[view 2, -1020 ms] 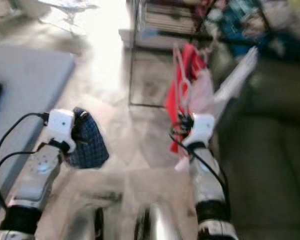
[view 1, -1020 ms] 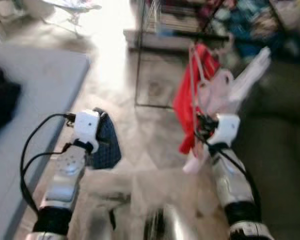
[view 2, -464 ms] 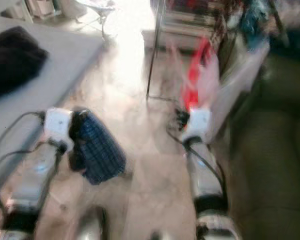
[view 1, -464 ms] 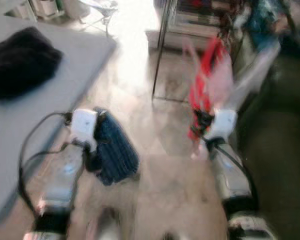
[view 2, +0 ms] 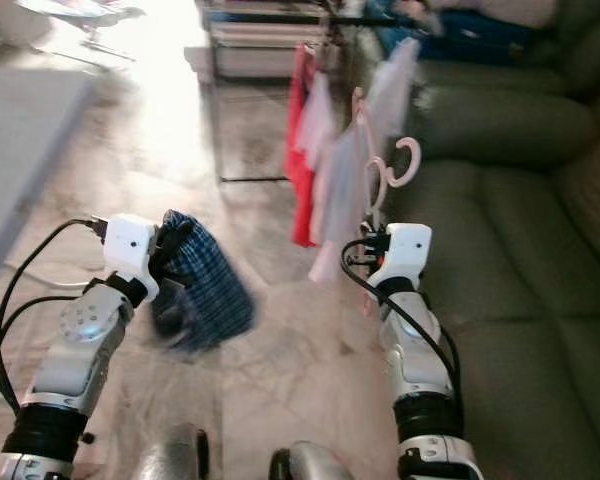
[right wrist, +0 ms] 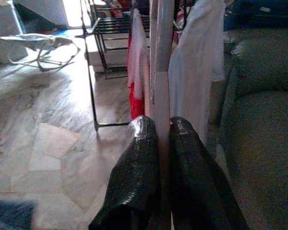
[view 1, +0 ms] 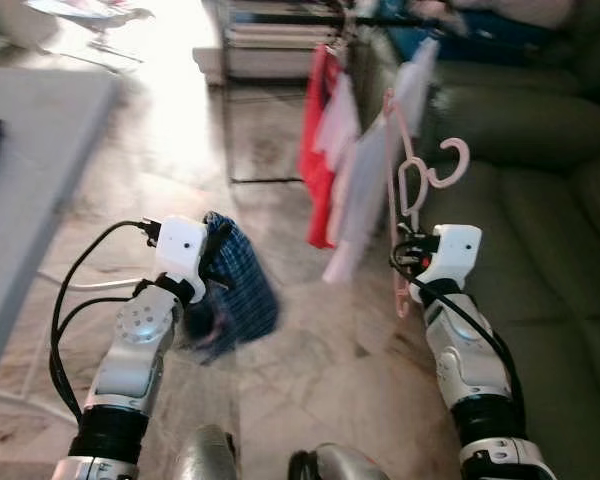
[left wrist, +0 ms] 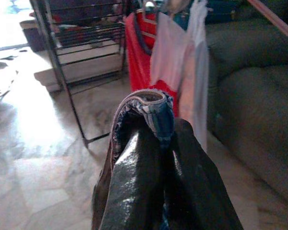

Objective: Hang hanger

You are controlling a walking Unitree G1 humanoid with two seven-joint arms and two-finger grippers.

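A smooth pink plastic hanger [view 1: 412, 190] and a soft blue checked cloth [view 1: 232, 285] are seen above glossy marble floor tiles [view 1: 310, 370]; the glossy black fingers [right wrist: 139, 177] are faintly textured.

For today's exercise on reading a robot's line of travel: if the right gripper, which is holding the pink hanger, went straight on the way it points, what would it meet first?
Probably the hanging clothes on the rack: the right gripper, shut on the pink hanger, points at the white and red garments. Depth is unclear, and bare floor lies between.
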